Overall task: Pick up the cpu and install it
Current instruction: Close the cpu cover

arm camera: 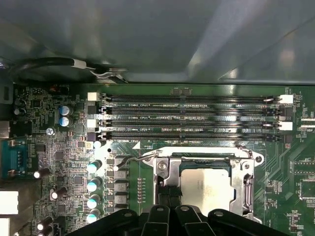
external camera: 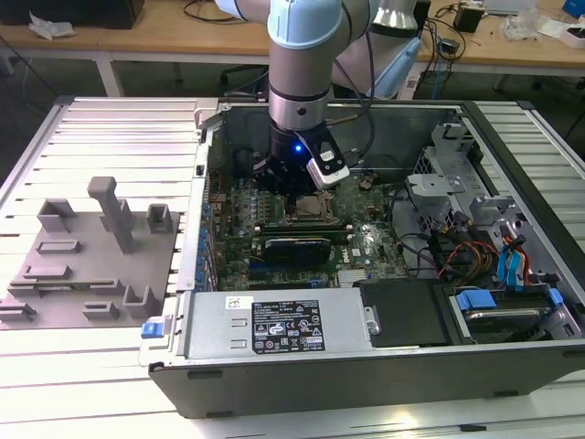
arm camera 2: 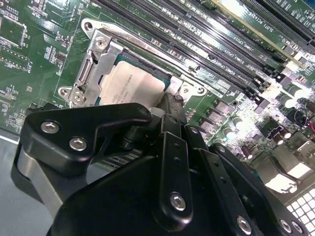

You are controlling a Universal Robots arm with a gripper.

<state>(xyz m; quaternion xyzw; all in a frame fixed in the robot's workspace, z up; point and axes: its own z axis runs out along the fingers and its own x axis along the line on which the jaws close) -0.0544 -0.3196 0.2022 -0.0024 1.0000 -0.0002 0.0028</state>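
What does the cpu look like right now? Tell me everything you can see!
The cpu is a thin, flat square with a dull silvery metal top, faint print and a narrow green rim. It lies flat in the socket, whose shiny metal frame surrounds it, on the green motherboard. In both wrist views the black gripper hangs over one edge and hides part of it; whether it touches the cpu cannot be told.
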